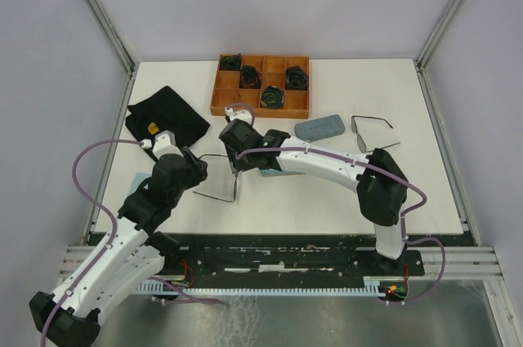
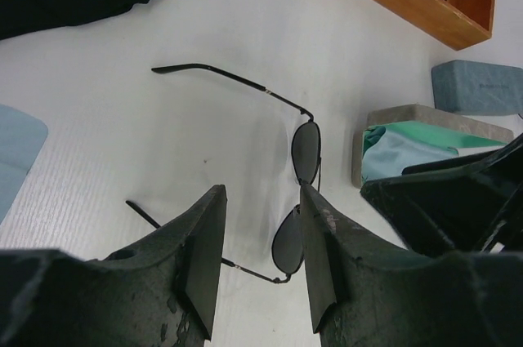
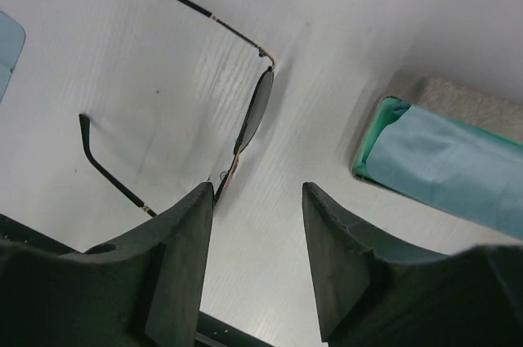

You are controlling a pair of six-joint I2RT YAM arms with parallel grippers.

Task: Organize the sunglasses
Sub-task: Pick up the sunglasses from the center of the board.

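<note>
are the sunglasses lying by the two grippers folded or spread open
Spread open: both wrist views show the sunglasses with both slim arms sticking out from the lenses, neither folded across them.

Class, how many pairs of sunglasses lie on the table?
2. One pair lies open at the centre; the other pair lies just right of the blue-grey case. None appears hidden.

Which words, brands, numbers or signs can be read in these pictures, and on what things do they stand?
No text can be read in any of the three views.
Black cloth: it carries a small yellow mark, too small to tell whether it is a label or to read it.
</note>
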